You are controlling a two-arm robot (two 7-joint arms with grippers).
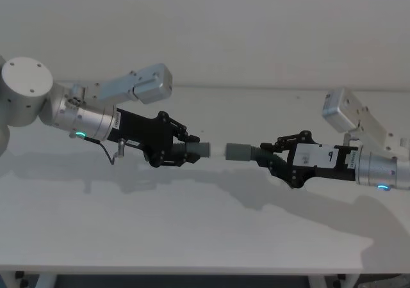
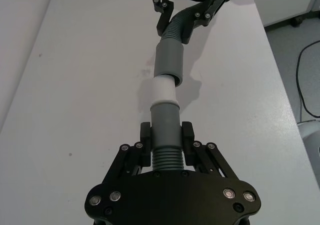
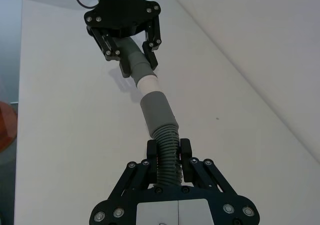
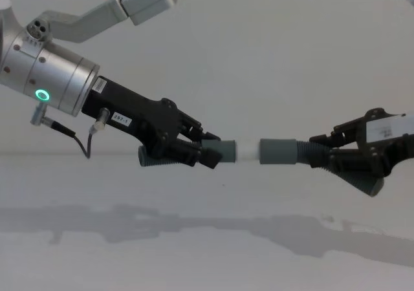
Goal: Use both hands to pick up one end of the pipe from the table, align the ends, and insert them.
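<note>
Holding both pieces above the desk, the left claw grips the short piece and the right claw the ribbed piece, whitish tip just entering the collar straight ahead, axes nearly in line.

Silver cylindrical wrists, green ring light on left, black linkage left gripper and right gripper with silver screws, thin black cable, white labels
</note>
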